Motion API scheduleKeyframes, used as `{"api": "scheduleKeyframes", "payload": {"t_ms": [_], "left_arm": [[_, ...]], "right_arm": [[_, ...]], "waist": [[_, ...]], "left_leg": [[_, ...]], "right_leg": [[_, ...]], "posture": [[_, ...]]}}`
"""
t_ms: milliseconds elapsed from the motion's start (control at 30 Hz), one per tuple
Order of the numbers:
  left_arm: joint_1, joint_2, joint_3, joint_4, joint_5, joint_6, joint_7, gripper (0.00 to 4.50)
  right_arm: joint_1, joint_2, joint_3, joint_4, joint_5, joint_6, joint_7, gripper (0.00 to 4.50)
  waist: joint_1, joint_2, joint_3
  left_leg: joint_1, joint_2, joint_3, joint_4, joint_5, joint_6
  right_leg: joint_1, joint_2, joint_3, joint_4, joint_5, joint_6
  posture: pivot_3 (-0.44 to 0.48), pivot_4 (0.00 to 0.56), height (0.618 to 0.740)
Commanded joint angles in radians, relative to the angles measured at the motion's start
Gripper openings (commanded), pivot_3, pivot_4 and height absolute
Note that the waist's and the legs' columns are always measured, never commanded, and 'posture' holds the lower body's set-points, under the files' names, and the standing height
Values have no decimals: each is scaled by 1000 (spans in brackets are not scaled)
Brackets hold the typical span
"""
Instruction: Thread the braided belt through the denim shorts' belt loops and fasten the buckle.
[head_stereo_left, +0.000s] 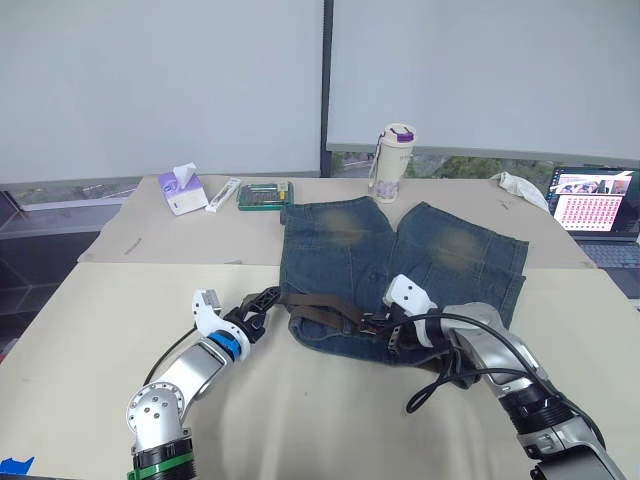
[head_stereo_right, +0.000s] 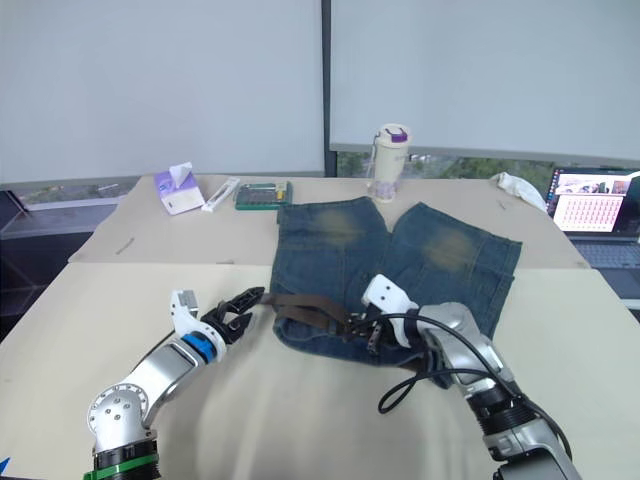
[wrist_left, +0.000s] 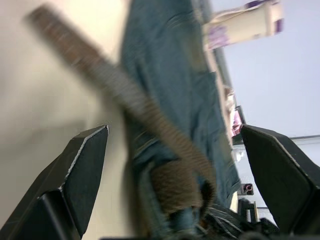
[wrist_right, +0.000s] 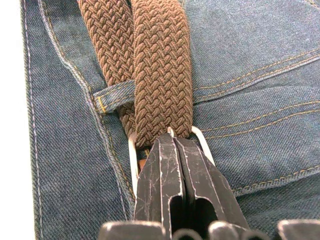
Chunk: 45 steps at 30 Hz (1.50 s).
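A: One table (head_stereo_left: 120, 400) carries everything, and the denim shorts (head_stereo_left: 400, 260) lie flat on it, legs pointing away and waistband nearest the robot. At the far edge stand a tumbler (head_stereo_left: 392, 162), a tissue pack (head_stereo_left: 182, 188) and, off to the right, a laptop (head_stereo_left: 592, 200).

B: And the braided belt (head_stereo_right: 310, 312)?

A: It runs along the waistband, with its free tail sticking out past the shorts' left edge. In the right wrist view two layers of it pass by one of the belt loops (wrist_right: 114, 96), the lower layer under the loop, and both meet the buckle (wrist_right: 134, 159).

B: The hands?

A: The right gripper (wrist_right: 172, 142) has its fingers pressed together right at the buckle, apparently pinching the belt end there. The left gripper (head_stereo_right: 240, 305) hangs beside the tail with its fingers spread wide, holding nothing.

B: How should the belt behave?

A: Probably light, limp and a little stretchy, since it sags and curls. The weave looks grippy, so it may drag in the loops. The best hold seems to be close to the tip, or on the rigid buckle frame. The denim looks soft too and may bunch when pulled.
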Motion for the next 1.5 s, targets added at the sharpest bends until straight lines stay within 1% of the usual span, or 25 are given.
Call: {"api": "scheduleKeyframes", "payload": {"t_ms": [33,167,267,367,400,467,600,667,700,733,800,900,967,1033,1200,1267,1300,1367,1500], "left_arm": [[-47,6,-21,43,-2,-15,-10,4465],[-145,-27,-11,164,55,-107,-44,4465],[-185,-33,-19,221,95,-133,-75,4465],[-210,-34,-21,262,136,-159,-96,3633],[-214,-30,-27,274,165,-171,-99,3251],[-217,-24,-35,283,211,-188,-105,2642],[-221,-14,-34,285,294,-239,-120,1280],[-218,15,-64,274,376,-279,-162,597],[-215,39,-99,256,437,-307,-194,264],[-214,67,-143,233,503,-337,-234,53],[-224,118,-229,174,608,-398,-324,53],[-290,131,-255,103,639,-475,-427,53],[-319,139,-270,87,671,-507,-473,53],[-364,152,-315,51,722,-556,-544,53],[-398,145,-367,-29,725,-617,-706,53],[-402,140,-380,-57,721,-621,-745,53],[-405,137,-385,-75,709,-621,-769,53],[-419,122,-387,-132,641,-593,-816,53],[-421,109,-381,-176,577,-555,-857,53]], "right_arm": [[57,-3,63,86,-41,40,-5,0],[68,-2,61,75,-39,46,-11,0],[73,-1,63,68,-38,50,-15,0],[78,-2,63,59,-38,53,-18,0],[77,-3,62,58,-37,54,-18,0],[77,-5,60,54,-36,57,-19,0],[84,-9,57,45,-34,60,-20,0],[89,-9,57,42,-34,61,-21,0],[91,-9,58,41,-34,62,-22,0],[92,-8,59,40,-34,63,-23,0],[92,-8,60,39,-34,65,-24,0],[91,-7,61,39,-32,68,-24,0],[91,-7,63,40,-32,69,-23,0],[91,-7,65,41,-32,70,-23,0],[91,-8,71,38,-33,76,-19,0],[89,-8,72,39,-34,77,-18,0],[88,-9,72,40,-35,77,-18,0],[87,-10,73,41,-37,78,-18,0],[87,-11,73,40,-38,80,-17,0]], "waist": [[0,0,0],[2,-1,0],[3,-1,0],[2,-1,0],[2,-1,0],[2,-1,0],[2,-1,1],[2,-1,1],[2,-1,2],[2,-1,2],[1,-1,3],[1,-1,5],[0,-1,6],[-5,2,7],[-8,5,11],[-7,6,12],[-8,6,13],[-8,6,13],[-9,7,16]], "left_leg": [[0,0,0,0,0,0],[0,0,0,0,0,-2],[0,0,0,0,0,-2],[-1,0,0,-1,0,-2],[-1,0,0,-1,0,-2],[-1,0,0,-1,0,-2],[-1,0,0,-1,0,-2],[-1,0,0,-1,0,-3],[-1,0,0,-1,0,-3],[-1,0,0,-2,0,-3],[-1,0,0,-2,0,-3],[-1,1,0,-3,0,-5],[-2,2,0,-3,0,-5],[-2,2,0,-3,0,-5],[-3,3,1,-7,2,-3],[-3,4,1,-8,3,-3],[-3,5,1,-8,3,-3],[-3,5,1,-8,3,-3],[-3,5,1,-8,3,-3]], "right_leg": [[0,0,0,0,0,0],[0,0,-1,-1,0,0],[1,0,-1,-2,0,0],[0,0,-1,-2,0,0],[0,0,-1,-2,0,0],[0,0,-1,-2,0,0],[0,0,-1,-3,0,0],[0,0,-1,-3,0,0],[0,0,-1,-3,0,0],[0,0,-1,-3,0,0],[0,0,-1,-3,0,0],[0,1,-1,-4,0,0],[0,1,-2,-6,0,0],[0,1,-2,-7,0,0],[-2,2,-1,-10,0,0],[-2,3,-2,-10,1,-1],[-2,3,-2,-11,1,-1],[-2,3,-2,-11,1,-1],[-2,4,-2,-11,1,-1]], "posture": [[0,150,740],[0,150,740],[0,150,740],[0,150,740],[0,150,740],[0,150,740],[0,150,740],[0,150,740],[0,150,740],[0,150,740],[0,150,740],[0,150,740],[0,150,740],[0,150,740],[0,150,740],[0,150,740],[0,150,740],[0,150,740],[0,150,740]]}}
